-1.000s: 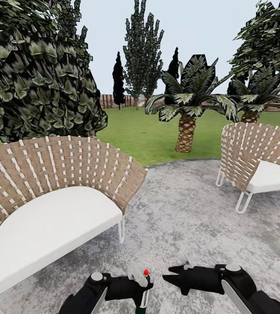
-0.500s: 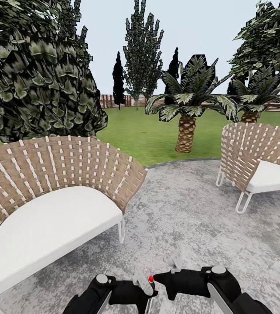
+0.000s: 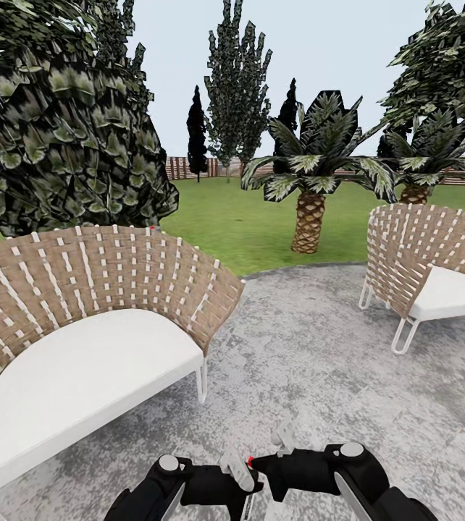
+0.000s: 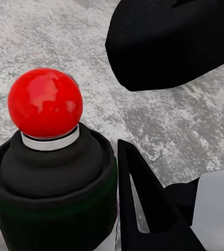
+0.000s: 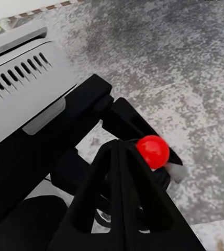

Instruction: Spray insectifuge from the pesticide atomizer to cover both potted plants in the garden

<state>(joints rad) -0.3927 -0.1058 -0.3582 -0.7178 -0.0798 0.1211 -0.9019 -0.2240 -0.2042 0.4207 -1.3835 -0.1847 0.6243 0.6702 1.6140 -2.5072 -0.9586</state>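
Note:
At the head view's lower edge my left gripper (image 3: 237, 474) is shut on the pesticide atomizer, whose red spray tip (image 3: 250, 460) pokes up above the fingers. The left wrist view has the red head (image 4: 45, 102) on its black neck (image 4: 54, 172) close up, with one left finger (image 4: 143, 204) beside it. My right gripper (image 3: 260, 463) is shut, its fingers pressed into one point (image 5: 117, 145) right beside the red tip (image 5: 153, 151). Its black body (image 4: 180, 42) hangs over the bottle. The two small potted plants are out of view.
Two wicker chairs with white cushions stand on the grey stone patio (image 3: 312, 362), one at near left (image 3: 95, 340), one at right (image 3: 435, 275). Beyond lie the lawn (image 3: 261, 224), a palm (image 3: 310, 217), a big dark bush (image 3: 59, 130) and the wooden fence (image 3: 182, 168).
My right gripper has moved left until its tip reaches the atomizer's red head. The left gripper with the bottle shifted slightly right. The camera has stayed put.

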